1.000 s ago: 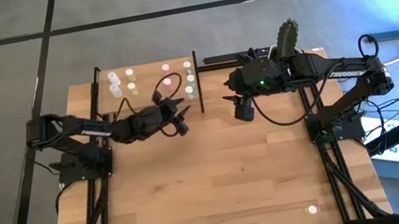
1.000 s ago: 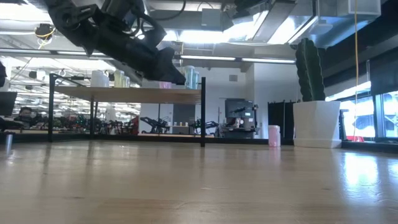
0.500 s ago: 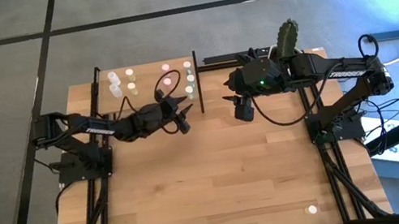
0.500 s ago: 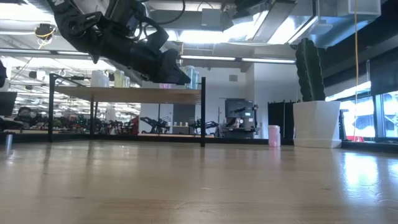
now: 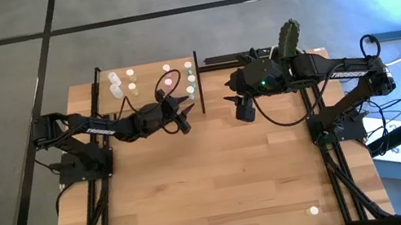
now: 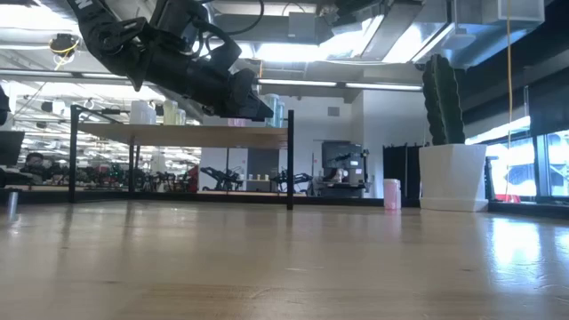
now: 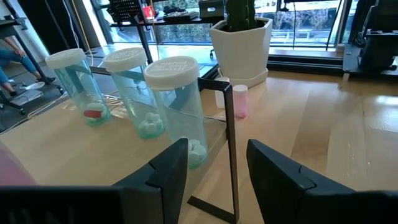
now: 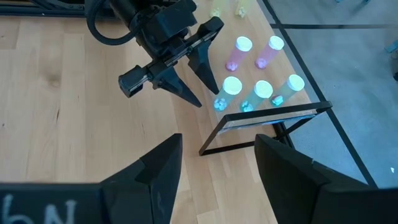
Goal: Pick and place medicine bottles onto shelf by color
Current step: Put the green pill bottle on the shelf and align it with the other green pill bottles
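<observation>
The shelf stands at the table's far edge, left of centre. On its board stand white, pale yellow, pink and pale green medicine bottles. My left gripper is open and empty at the shelf's near right corner, just above board height. Its fingers point at three green bottles. My right gripper is open and empty, hovering right of the shelf. One pink bottle stands on the table by the cactus pot.
A white pot with a green cactus stands at the far right, behind my right arm. A single small bottle stands near the table's near right corner. The shelf's black corner post stands just ahead of my left fingers.
My left gripper has hardly moved, staying at the shelf's near right corner. My right arm has kept still.
</observation>
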Action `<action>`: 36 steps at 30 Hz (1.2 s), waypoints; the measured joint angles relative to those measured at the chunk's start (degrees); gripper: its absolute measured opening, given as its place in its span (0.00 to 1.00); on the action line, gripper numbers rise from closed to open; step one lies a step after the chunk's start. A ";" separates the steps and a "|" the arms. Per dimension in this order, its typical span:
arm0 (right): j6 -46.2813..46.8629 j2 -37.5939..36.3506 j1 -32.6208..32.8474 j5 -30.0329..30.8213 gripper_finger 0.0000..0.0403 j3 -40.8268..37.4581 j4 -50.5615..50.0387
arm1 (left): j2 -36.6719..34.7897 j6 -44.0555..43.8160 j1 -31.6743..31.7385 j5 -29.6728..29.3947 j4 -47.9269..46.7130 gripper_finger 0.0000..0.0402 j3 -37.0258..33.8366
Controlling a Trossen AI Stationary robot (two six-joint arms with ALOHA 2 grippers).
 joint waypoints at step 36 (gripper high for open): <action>0.00 0.00 0.02 -0.01 0.51 0.00 0.00 | -0.02 2.82 1.70 1.82 -0.02 0.39 0.00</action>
